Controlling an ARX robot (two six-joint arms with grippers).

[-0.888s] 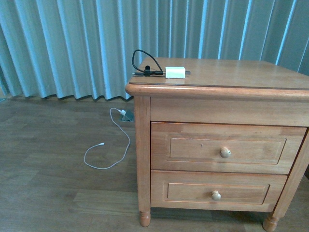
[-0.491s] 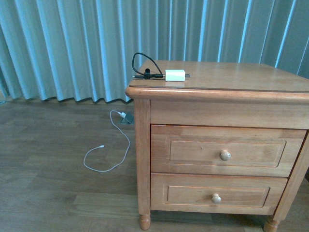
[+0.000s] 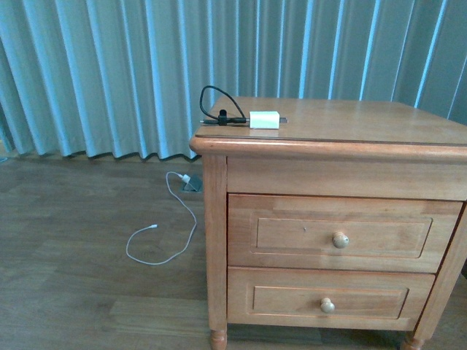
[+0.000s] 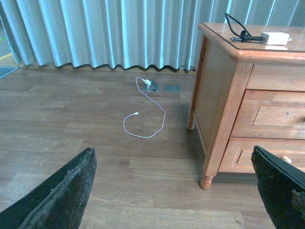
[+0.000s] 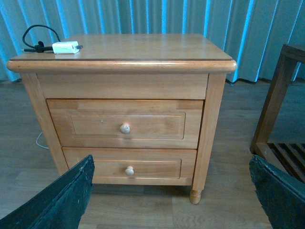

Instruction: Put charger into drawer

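The charger is a small white brick with a looped black cable; it lies on the near left corner of the nightstand top. It also shows as the charger and the charger in the wrist views. The drawer, the upper one, is closed, with a round pale knob. My left gripper hangs open over the floor, left of the nightstand. Open and empty too, my right gripper faces the drawer from a distance. Neither arm shows in the front view.
A shallower lower drawer is closed beneath. A long white cable trails on the wood floor from a floor socket. A dark wooden frame stands right of the nightstand. Blue curtains hang behind.
The front view has shifted slightly, so the nightstand sits a little lower in the picture. The charger and both drawers have not moved.
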